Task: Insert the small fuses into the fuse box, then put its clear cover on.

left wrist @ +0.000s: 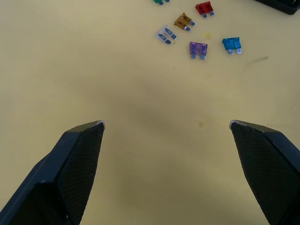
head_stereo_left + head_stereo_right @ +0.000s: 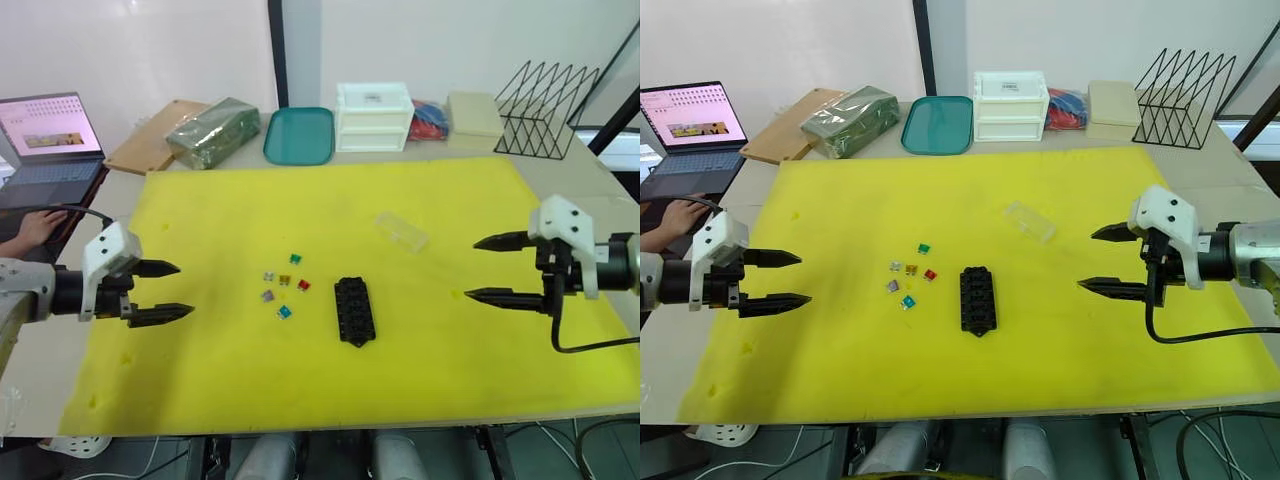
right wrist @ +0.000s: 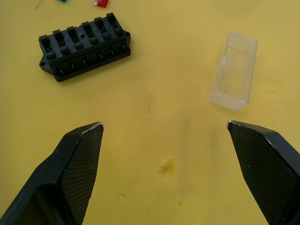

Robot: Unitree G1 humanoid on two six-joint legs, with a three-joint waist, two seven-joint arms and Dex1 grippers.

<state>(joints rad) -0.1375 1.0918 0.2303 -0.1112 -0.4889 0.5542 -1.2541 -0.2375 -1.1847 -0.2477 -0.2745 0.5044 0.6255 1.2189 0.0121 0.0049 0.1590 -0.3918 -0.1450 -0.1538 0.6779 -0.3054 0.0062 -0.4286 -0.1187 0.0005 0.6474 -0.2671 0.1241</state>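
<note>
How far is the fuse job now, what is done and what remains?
Nothing looks done yet. The six small fuses lie loose on the yellow mat, the fuse box slots look empty, and the clear cover lies apart. Left gripper and right gripper are open and hold nothing. All steps remain.

No readable text anywhere. Laptop screen point(image 2: 48, 128) shows a pink page with a picture strip, lettering too small to make out. White drawer unit point(image 2: 374, 116) has a small label on top, also illegible.

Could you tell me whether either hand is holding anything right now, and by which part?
Nothing is held: the left hand and right hand are both open above the mat.
</note>
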